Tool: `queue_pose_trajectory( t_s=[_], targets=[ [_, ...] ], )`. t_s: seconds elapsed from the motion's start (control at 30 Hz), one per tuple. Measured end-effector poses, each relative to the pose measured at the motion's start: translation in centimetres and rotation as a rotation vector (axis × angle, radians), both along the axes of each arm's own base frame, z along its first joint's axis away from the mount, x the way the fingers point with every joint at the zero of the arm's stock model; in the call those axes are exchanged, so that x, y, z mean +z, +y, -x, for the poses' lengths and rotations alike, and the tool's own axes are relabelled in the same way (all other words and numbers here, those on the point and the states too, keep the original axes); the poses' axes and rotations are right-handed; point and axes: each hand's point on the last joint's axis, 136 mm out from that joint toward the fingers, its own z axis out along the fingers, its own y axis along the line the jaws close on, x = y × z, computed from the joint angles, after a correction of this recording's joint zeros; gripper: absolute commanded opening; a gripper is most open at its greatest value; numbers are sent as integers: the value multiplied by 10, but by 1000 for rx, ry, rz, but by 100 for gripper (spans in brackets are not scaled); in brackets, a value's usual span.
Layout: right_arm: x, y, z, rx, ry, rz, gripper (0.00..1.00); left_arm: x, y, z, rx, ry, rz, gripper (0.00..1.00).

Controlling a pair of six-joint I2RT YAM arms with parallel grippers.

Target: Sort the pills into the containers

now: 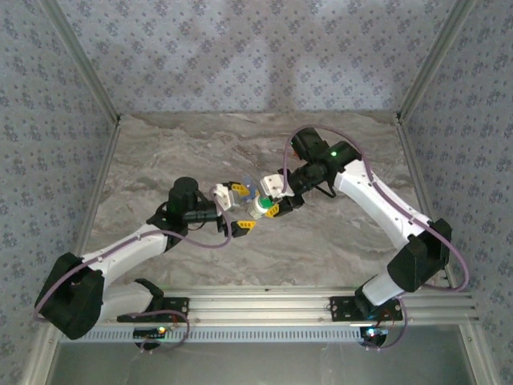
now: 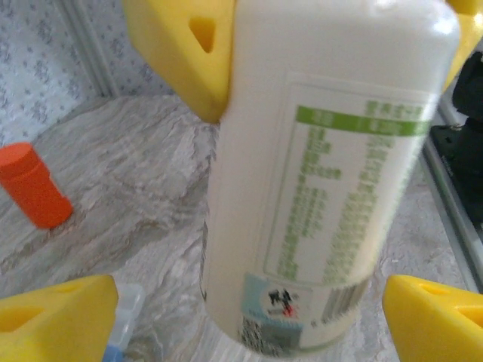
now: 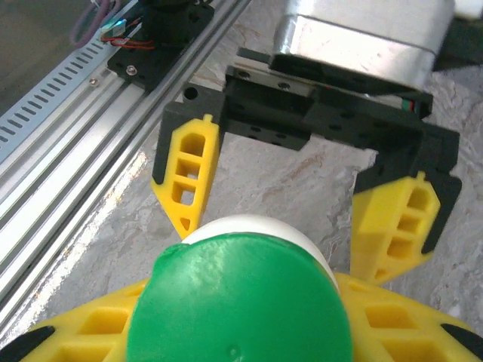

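At the near edge, my two arm bases are sitting on the metal rail [image 1: 264, 309]. Out over the middle of the tabletop [image 1: 337, 241], my right gripper [image 1: 268, 204] is clamping the white bottle [image 2: 317, 188] near its capped end, with one yellow finger pressing on each side just under the green cap [image 3: 241, 309]. My left gripper [image 1: 238, 208] is facing it with its jaws standing open. It is reaching a finger [image 2: 56, 317] along either side of the bottle's lower end, and a gap is showing at each. The pill box [image 2: 128, 317], clear and blue, is lying on the tabletop just beside that finger. Farther off, the orange bottle [image 2: 34, 186] is standing upright, well apart from the rest, near the patterned wall [image 1: 256, 56].
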Motion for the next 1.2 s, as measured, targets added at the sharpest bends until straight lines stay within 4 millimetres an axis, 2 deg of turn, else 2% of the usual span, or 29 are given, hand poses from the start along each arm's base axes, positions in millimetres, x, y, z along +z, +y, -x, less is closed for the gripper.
queue_pose_trajectory(
  t_s=[0.13, 0.23, 0.5, 0.63, 0.8, 0.9, 1.2],
  targets=[
    [6, 0, 5, 20, -28, -13, 43, 13, -9, 10, -83, 1, 18, 76],
    [9, -1, 6, 24, -40, -19, 43, 18, -14, 18, -140, 2, 17, 59],
    [6, -1, 11, 32, -29, -21, 43, 13, -16, 23, -183, 23, -11, 59],
    [6, 0, 10, 33, -32, -27, 43, 13, -16, 25, -198, 25, -26, 71],
    [11, 2, 10, 40, -39, -55, 43, 8, -18, 28, -216, 44, -45, 72],
    [15, 4, 11, 47, -45, -73, 43, 4, -19, 28, -219, 59, -57, 68],
    [16, 4, 17, 47, -12, -90, 46, 3, -20, 28, -217, 51, -70, 43]
  ],
)
